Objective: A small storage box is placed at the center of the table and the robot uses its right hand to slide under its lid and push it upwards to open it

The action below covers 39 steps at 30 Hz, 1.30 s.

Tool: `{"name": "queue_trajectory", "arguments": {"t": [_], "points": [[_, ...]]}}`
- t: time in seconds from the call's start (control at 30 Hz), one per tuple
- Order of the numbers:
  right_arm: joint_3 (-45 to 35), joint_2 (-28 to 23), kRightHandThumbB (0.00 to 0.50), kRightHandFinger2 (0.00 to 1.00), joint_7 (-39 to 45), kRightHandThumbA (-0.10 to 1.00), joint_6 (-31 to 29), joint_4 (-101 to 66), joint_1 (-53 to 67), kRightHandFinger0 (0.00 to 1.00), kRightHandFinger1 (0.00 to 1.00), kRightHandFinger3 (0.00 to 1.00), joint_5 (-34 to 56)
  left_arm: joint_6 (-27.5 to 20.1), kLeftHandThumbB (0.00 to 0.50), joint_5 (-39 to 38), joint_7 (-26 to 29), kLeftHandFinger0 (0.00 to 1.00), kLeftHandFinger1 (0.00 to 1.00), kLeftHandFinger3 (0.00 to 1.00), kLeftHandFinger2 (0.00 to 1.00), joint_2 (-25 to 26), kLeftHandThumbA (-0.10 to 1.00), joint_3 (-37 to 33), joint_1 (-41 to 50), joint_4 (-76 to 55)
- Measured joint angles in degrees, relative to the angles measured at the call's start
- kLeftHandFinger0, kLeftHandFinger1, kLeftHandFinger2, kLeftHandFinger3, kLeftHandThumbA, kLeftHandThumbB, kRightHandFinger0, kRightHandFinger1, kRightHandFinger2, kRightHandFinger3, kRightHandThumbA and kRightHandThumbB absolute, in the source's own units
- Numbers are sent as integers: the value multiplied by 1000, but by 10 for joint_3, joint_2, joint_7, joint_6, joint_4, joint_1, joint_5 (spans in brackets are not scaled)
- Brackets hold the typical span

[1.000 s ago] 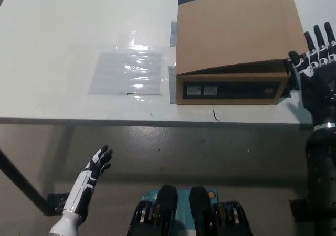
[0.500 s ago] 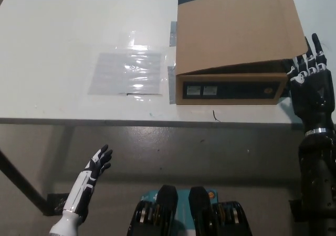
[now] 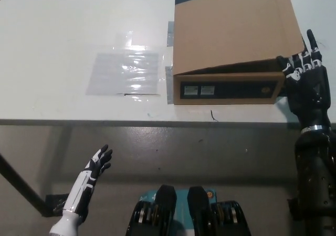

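Note:
A brown cardboard storage box [image 3: 231, 42] stands on the white table [image 3: 63, 36], right of its middle. Its flat lid [image 3: 233, 26] has a dark stripe along the far edge and sits slightly raised over the front wall, which carries two white labels. My black right hand [image 3: 303, 78] is at the box's front right corner, palm upright, fingers apart, with fingertips [image 3: 294, 63] touching the lid's right front corner. My white left hand [image 3: 97, 165] hangs open below the table edge at lower left.
A clear plastic sheet [image 3: 126, 71] lies flat on the table left of the box. Grey tape strips [image 3: 169, 84] show at the box's left side. The table's front edge [image 3: 157, 121] runs across the picture, floor below it.
My right hand has moved slightly left and down, staying at the box lid's front right corner. The whole picture has shifted a little. The left hand stays still.

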Motion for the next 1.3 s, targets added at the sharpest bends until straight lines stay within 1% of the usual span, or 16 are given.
{"name": "queue_trajectory", "arguments": {"t": [0.17,0.2,0.37,0.7,0.87,0.97,1.0,1.03,1.13,1.3], "points": [[3,11,300,1000,-1,1000,6,-8,-10,1000,1000,1000,-1,0,500,0,0,1000,1000,1000,1000,0,1000,0,0,0],[3,12,290,1000,-1,1000,7,-9,-11,1000,1000,1000,-1,0,500,0,0,1000,1000,1000,1000,0,1000,0,0,0],[7,23,282,1000,-7,1000,16,-10,-17,1000,1000,1000,-5,0,500,0,0,1000,1000,1000,1000,0,1000,0,0,0],[23,40,316,1000,-11,1000,17,-5,-27,1000,1000,1000,-16,0,500,0,0,1000,1000,1000,1000,0,1000,0,0,0],[29,49,303,1000,-10,1000,17,-1,-32,1000,1000,1000,-19,0,500,0,0,1000,1000,1000,1000,0,1000,0,-1,0],[35,54,317,1000,-10,1000,17,-1,-38,1000,1000,1000,-22,0,500,0,0,1000,1000,1000,1000,0,1000,0,-2,0],[40,55,305,1000,-10,1000,17,0,-42,1000,1000,1000,-27,0,500,0,0,1000,1000,1000,1000,0,1000,0,-3,0],[44,56,304,1000,-10,1000,17,0,-46,1000,1000,1000,-29,0,500,0,0,1000,1000,1000,1000,0,1000,0,-4,0],[59,59,317,1000,-10,1000,17,1,-55,1000,1000,1000,-38,0,500,0,0,1000,1000,1000,1000,0,1000,0,-5,0],[83,74,289,1000,-13,1000,18,1,-67,1000,1000,1000,-57,0,500,0,0,1000,1000,1000,1000,0,1000,0,-7,0]]}}
